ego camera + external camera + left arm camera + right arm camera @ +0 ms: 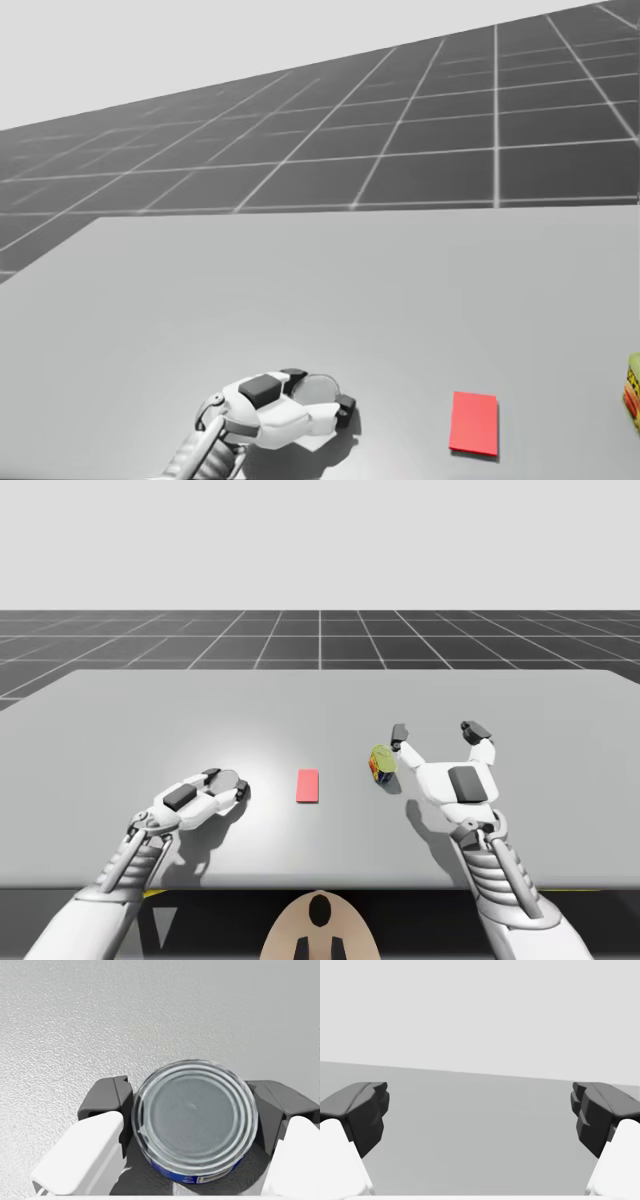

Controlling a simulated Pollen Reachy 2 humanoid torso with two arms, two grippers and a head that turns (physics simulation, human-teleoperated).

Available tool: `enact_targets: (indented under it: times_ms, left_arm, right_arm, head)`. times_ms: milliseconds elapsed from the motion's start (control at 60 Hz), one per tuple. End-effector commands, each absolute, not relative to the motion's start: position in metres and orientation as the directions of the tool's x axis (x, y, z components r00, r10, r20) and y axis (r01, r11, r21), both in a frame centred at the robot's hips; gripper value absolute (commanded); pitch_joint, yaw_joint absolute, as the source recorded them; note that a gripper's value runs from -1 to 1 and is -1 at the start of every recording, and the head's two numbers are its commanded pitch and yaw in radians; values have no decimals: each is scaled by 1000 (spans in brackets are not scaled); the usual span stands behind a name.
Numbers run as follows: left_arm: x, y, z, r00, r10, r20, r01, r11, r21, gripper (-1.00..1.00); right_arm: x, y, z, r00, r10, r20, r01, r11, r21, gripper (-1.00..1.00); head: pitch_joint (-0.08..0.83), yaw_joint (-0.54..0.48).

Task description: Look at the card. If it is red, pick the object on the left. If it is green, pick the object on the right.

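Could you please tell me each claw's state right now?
Left claw: shut on the flat round can.
Right claw: open, holding nothing.

a flat red rectangular card (pixel 308 785) lies on the grey table (pixel 120 730), near its front edge and about midway across; left of the card, apart from it, my left gripper (pixel 226 783) rests low over the table; a low round metal tin with a blue-labelled side (pixel 195 1120) sits between its fingers, one pad against each side, lid facing the wrist; right of the card, a little further back, a yellow-green can (pixel 382 762) lies on its side on the table; my right gripper (pixel 435 730) is just right of that can, its near finger close beside it, fingers spread wide, pointing toward the far edge
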State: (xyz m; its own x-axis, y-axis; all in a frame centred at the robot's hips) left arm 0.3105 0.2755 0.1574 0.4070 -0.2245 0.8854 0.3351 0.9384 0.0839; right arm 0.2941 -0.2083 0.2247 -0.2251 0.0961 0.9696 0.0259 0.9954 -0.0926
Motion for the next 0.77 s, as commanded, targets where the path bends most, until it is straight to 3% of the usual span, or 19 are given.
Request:
enact_targets:
  times_ms: [17,150,300,500,767]
  left_arm:
    - [301,276,145,475,-228,850,343,937,60,1000]
    - [300,273,171,451,-213,867,336,940,56,1000]
    - [300,271,215,382,-206,901,331,941,75,1000]
    - [293,270,287,238,-205,949,314,941,125,1000]
    - [278,268,360,65,-221,973,277,941,195,1000]
  right_arm:
    - [293,-203,222,-229,103,968,28,995,-99,-1000]
    - [291,-203,222,-231,100,968,-7,994,-105,-1000]
    - [291,-204,222,-226,95,969,-16,995,-101,-1000]
    - [291,-206,221,-225,99,969,-21,994,-106,-1000]
    - [291,-206,221,-230,102,968,-28,993,-111,-1000]
  head:
    - [331,370]
    - [318,366]
    - [305,364]
    - [289,363]
    - [279,361]
